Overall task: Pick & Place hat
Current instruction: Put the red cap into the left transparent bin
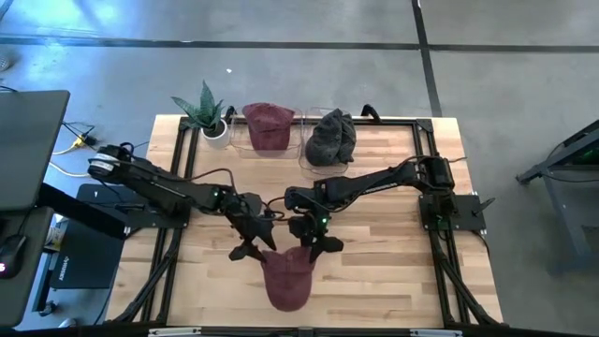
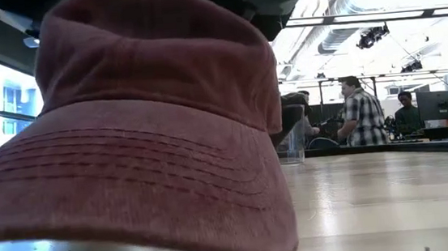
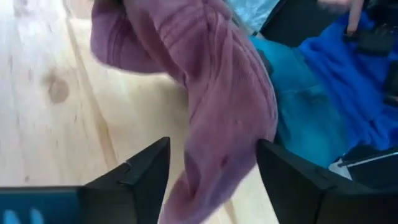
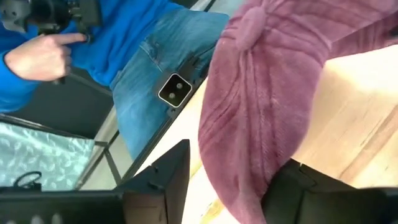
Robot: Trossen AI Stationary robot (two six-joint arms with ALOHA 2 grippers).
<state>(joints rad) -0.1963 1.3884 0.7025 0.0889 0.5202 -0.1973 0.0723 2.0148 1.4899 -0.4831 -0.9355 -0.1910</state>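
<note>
A maroon cap (image 1: 287, 277) lies at the table's near edge, its brim toward that edge; in the low view the cap (image 2: 151, 124) fills the left of the picture. My left gripper (image 1: 253, 248) stands at the cap's far left rim and my right gripper (image 1: 317, 245) at its far right rim. Both are open. In the left wrist view the cap's cloth (image 3: 224, 112) runs between the open fingers of my left gripper (image 3: 211, 180). In the right wrist view the crown with its button (image 4: 252, 28) lies between the fingers of my right gripper (image 4: 227, 180). My left gripper has the cap's rim cloth (image 3: 249, 155) between its open fingers, and the cloth reaches up to one finger (image 3: 280, 180); whether they touch I cannot tell. My right gripper straddles the crown's edge (image 4: 249, 186), which overlaps one finger (image 4: 292, 193); the fingers are not closed on it.
At the far edge stand a potted plant (image 1: 208, 114), a clear bin with a second maroon cap (image 1: 269, 126) and a clear bin with a grey cap (image 1: 330, 139). A person in a blue top and jeans (image 4: 143, 68) stands at the near edge. People (image 2: 361, 109) stand beyond the table.
</note>
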